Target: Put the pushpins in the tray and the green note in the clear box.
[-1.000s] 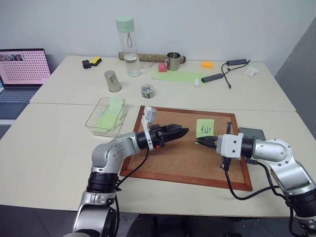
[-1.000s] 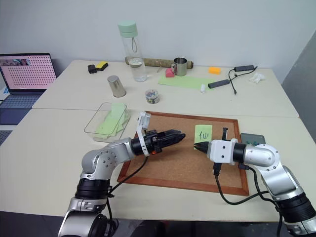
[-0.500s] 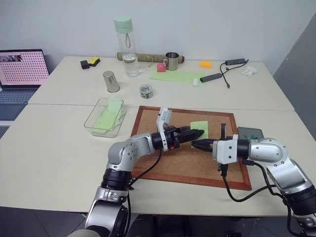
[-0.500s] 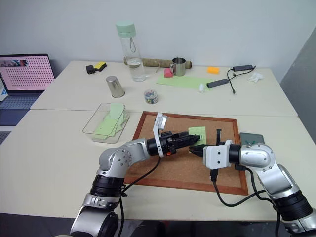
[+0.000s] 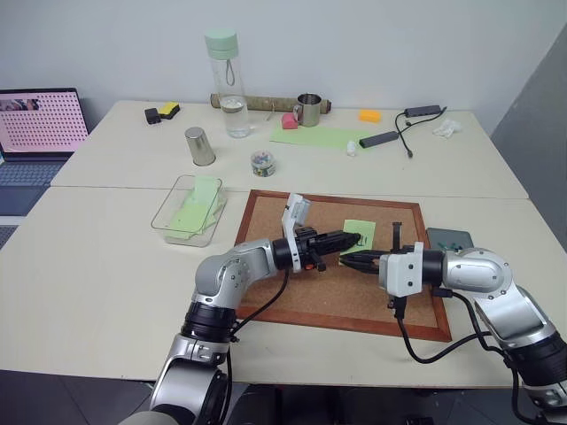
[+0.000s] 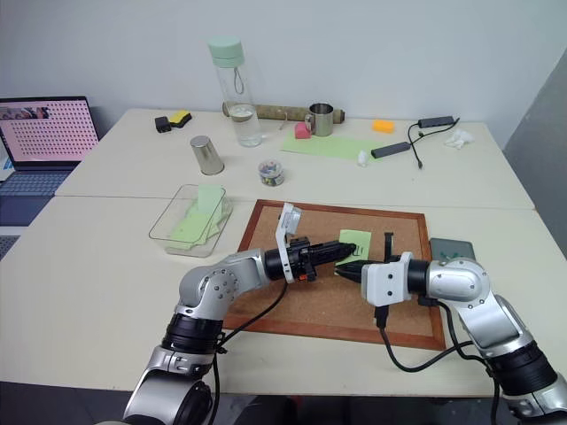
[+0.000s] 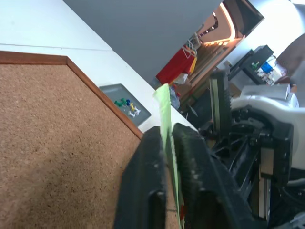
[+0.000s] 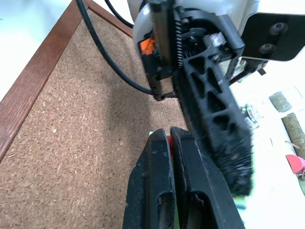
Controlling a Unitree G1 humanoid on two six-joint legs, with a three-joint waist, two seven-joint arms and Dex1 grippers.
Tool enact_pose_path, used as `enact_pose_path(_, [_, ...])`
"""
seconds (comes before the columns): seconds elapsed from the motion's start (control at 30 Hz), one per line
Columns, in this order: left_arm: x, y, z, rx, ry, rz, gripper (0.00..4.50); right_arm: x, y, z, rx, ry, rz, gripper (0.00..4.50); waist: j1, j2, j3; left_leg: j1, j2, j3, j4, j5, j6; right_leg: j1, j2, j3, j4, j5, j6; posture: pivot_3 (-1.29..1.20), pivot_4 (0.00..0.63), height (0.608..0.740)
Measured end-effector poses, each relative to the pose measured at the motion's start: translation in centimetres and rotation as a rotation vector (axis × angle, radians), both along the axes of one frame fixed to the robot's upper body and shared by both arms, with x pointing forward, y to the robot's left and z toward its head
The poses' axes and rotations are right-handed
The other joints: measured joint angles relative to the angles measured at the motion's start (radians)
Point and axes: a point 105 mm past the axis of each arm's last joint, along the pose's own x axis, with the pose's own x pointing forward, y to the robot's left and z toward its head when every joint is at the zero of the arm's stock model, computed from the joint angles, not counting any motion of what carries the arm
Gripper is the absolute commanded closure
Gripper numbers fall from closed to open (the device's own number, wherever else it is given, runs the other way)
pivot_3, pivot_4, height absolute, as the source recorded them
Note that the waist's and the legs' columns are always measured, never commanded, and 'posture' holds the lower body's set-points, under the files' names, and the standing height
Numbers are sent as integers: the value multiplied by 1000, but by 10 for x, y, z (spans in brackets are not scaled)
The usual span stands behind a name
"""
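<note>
Left fingers (image 7: 152, 191) clamped on thin pale green square paper note (image 7: 166, 119); right fingers (image 8: 164, 186) pressed together on red pushpin (image 8: 168, 140), above grainy corkboard (image 5: 292, 292).

Left arm: reaches inward across the front, elbow bent, gripper (image 5: 353, 238) level, pointing toward the robot's right, fingers (image 7: 143, 191) clamped together on a thin edge. Right arm: bent inward, gripper (image 5: 348, 258) pointing left, tilted slightly down, fingers (image 8: 157, 186) pressed closed. Both fingertips nearly meeting.
</note>
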Motion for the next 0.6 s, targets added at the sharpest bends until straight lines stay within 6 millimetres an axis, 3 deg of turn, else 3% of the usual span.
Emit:
enact_pose_path(0.33, [10,0,-14,76,-57,64,4437,1,-1,0,5,-11,-6,4500,0,0,0,0,0,0,0,0,0,0,0,0,0,0,0,0,150,740])
enact_pose_path(0.6, [20,4,-26,124,-78,141,4437,1,-16,25,172,22,-117,4500,4,0,0,-1,0,0,0,0,0,0,0,0,0,0,0,0,150,740])
